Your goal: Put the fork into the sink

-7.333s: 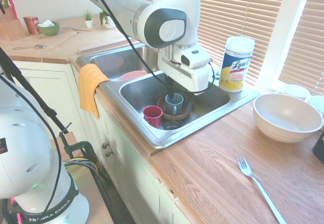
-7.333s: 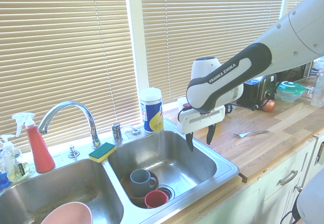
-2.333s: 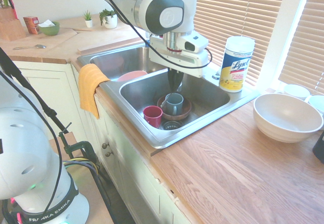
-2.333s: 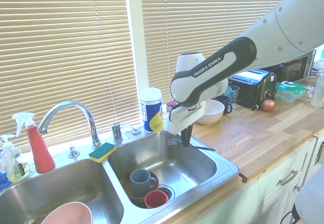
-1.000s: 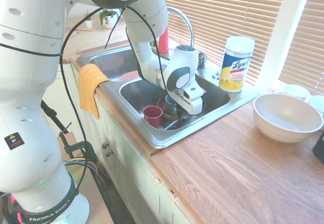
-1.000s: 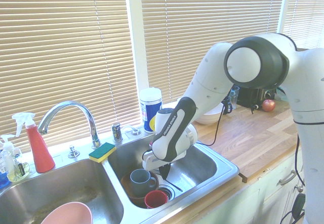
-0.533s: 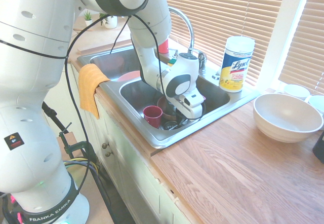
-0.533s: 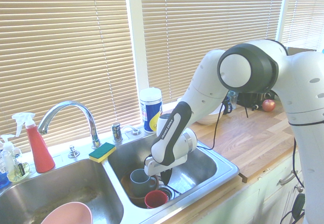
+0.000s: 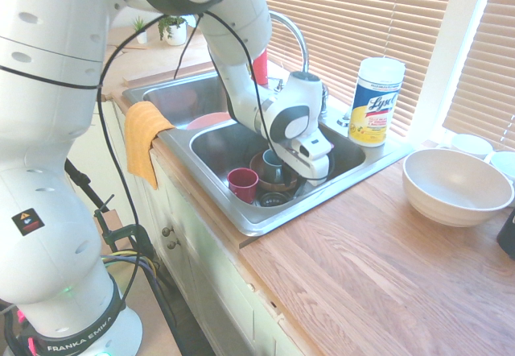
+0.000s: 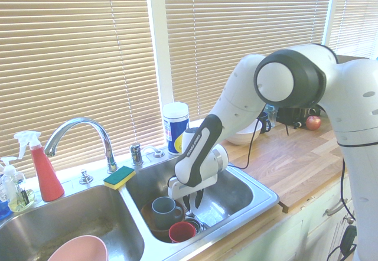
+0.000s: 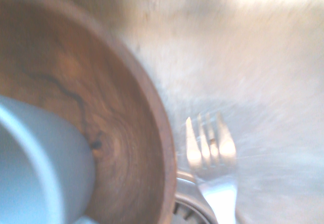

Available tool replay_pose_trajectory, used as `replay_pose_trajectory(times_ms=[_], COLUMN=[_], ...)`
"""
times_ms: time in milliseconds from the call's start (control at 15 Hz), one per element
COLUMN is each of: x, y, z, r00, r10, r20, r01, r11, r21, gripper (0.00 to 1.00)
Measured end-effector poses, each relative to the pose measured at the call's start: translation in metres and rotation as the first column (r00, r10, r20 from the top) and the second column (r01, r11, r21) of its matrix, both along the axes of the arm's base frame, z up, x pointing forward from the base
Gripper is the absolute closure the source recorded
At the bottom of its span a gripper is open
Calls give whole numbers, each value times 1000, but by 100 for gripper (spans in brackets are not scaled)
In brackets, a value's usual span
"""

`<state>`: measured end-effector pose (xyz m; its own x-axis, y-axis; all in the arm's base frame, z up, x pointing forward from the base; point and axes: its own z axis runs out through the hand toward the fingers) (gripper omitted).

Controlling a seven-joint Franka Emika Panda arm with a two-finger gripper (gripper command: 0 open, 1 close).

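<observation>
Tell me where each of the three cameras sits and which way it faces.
First exterior view: in front of the counter, looking along it at the sink and window; the arm's base, links and claw show.
Second exterior view: other end of the sink, facing the faucet and window; the arm enters from the right.
Wrist view: inside the basin, close on the fork beside a brown bowl; no arm shows.
Both exterior views share the grey mug and red cup.

2 exterior views share the sink (image 9: 241,219), wrist view close inside basin
</observation>
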<state>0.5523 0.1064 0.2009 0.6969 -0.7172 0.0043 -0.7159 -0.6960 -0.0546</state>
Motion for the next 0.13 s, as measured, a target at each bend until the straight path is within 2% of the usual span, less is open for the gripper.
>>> replay_pose_trajectory(times_ms=[133], x=[-2], y=[4], z=[58], r00=[1000], r10=[16], r20=[-20], r01=[-16], r11=[1000], r21=[-6], gripper=[0])
